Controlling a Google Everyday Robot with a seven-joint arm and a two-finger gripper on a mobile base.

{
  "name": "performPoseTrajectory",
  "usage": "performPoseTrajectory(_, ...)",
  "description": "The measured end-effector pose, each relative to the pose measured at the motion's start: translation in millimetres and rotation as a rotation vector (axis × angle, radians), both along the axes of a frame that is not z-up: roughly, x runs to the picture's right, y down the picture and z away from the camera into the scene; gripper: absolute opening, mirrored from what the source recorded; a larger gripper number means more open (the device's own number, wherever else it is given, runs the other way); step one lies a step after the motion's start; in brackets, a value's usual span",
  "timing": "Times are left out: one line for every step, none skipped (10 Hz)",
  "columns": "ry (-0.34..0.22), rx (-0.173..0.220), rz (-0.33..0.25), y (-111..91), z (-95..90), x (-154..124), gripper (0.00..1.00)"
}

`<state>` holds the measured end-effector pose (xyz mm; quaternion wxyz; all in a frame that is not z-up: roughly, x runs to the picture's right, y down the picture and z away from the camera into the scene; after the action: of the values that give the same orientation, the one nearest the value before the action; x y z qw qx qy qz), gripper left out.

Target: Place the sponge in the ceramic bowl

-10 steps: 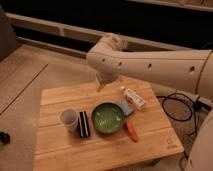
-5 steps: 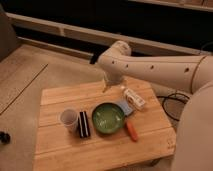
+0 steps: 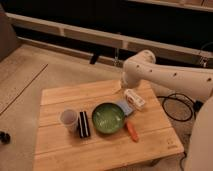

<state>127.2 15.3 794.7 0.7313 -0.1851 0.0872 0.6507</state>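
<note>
The sponge (image 3: pixel 123 106), a small light-blue flat pad, lies on the wooden table (image 3: pixel 65 95) against the right rim of the ceramic bowl (image 3: pixel 108 118). That bowl is a shallow, glossy green dish near the table's middle, and nothing shows inside it. My white arm reaches in from the right and bends down over the table's far right part. The gripper (image 3: pixel 122 89) hangs at its end, just behind and above the sponge, apart from it.
A white printed packet (image 3: pixel 135 98) lies right of the sponge. An orange object (image 3: pixel 132 131) sits at the bowl's front right. A black block with a white stripe (image 3: pixel 83 124) and a white cup (image 3: pixel 69 120) stand left of the bowl. A black cable (image 3: pixel 175 105) lies on the floor at the right.
My arm has swung to the right and lower, bringing the gripper from over the table's far middle to just behind the sponge. The objects on the table have not moved.
</note>
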Motion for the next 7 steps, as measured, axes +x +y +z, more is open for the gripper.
performPoseTrajectory(-0.001, -0.008, 0.017, 4.9, 1.0, 5.6, 0.65)
performPoseTrajectory(-0.005, -0.009, 0.016, 4.8, 1.1, 2.8, 0.65)
performPoseTrajectory(-0.010, -0.008, 0.013, 4.4, 0.9, -0.9, 0.65)
performPoseTrajectory(-0.010, -0.010, 0.013, 4.9, 0.8, -1.4, 0.65)
performPoseTrajectory(0.003, -0.011, 0.004, 5.8, 1.4, 3.3, 0.65)
performPoseTrajectory(0.033, -0.026, -0.025, 10.1, 7.4, 13.2, 0.65)
performPoseTrajectory(0.062, -0.043, -0.054, 14.3, 15.2, 24.0, 0.65)
